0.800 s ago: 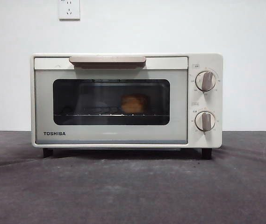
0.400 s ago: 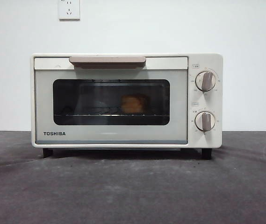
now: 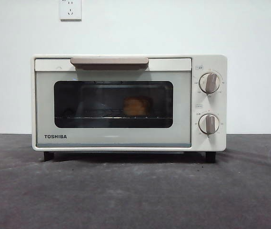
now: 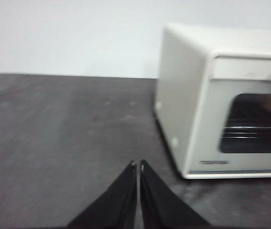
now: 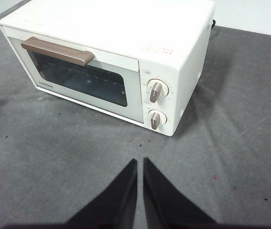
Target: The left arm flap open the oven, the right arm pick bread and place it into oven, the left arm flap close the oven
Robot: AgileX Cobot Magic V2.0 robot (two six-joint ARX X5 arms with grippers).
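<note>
The cream-white TOSHIBA oven (image 3: 128, 102) stands on the dark table with its door shut and the beige handle (image 3: 109, 62) at the top. The golden bread (image 3: 136, 106) sits on the wire rack inside, seen through the dark window. My left gripper (image 4: 137, 165) is shut and empty, above the table in front of the oven and to its left. My right gripper (image 5: 140, 162) is shut and empty, held above the table in front of the oven (image 5: 111, 62), well back from the two knobs. Neither arm shows in the front view.
Two beige knobs (image 3: 209, 82) sit on the oven's right panel. A white wall with power sockets (image 3: 70, 9) stands behind. Grey table cloth (image 3: 135, 191) stretches in front of the oven.
</note>
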